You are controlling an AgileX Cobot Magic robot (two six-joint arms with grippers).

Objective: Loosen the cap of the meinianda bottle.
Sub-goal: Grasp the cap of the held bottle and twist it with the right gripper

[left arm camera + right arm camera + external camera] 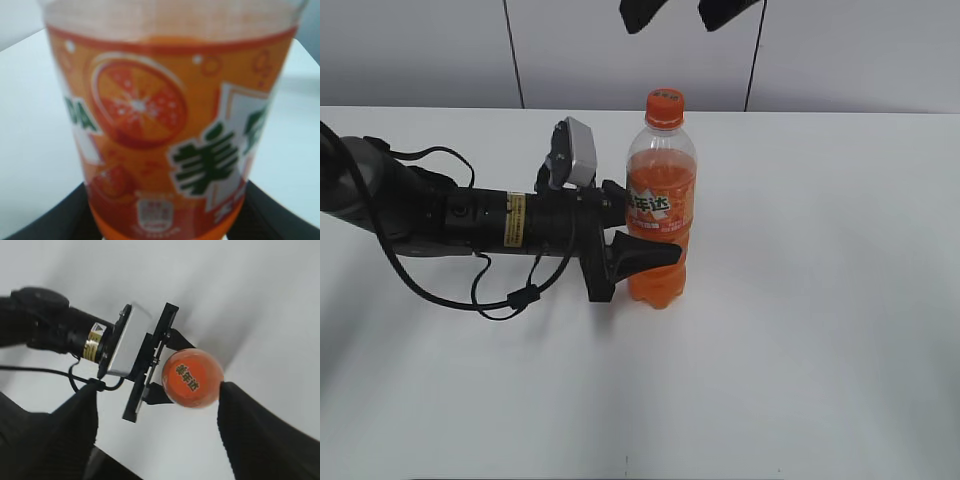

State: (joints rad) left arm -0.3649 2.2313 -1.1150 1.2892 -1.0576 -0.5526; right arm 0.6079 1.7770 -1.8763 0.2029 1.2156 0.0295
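The meinianda bottle (660, 205) stands upright on the white table, full of orange drink, with its orange cap (664, 107) on top. My left gripper (645, 255) reaches in from the left and is shut on the bottle's lower body. In the left wrist view the bottle's label (165, 125) fills the frame between the jaws (162, 225). My right gripper (682, 12) hangs open above the cap, only its fingertips showing. In the right wrist view the cap (192, 377) lies below, between the spread fingers (157, 425) and nearer the right finger, apart from both.
The left arm (470, 220) with its camera and a loose cable loop lies low across the left of the white table (820, 300). Grey wall panels stand behind the table's far edge.
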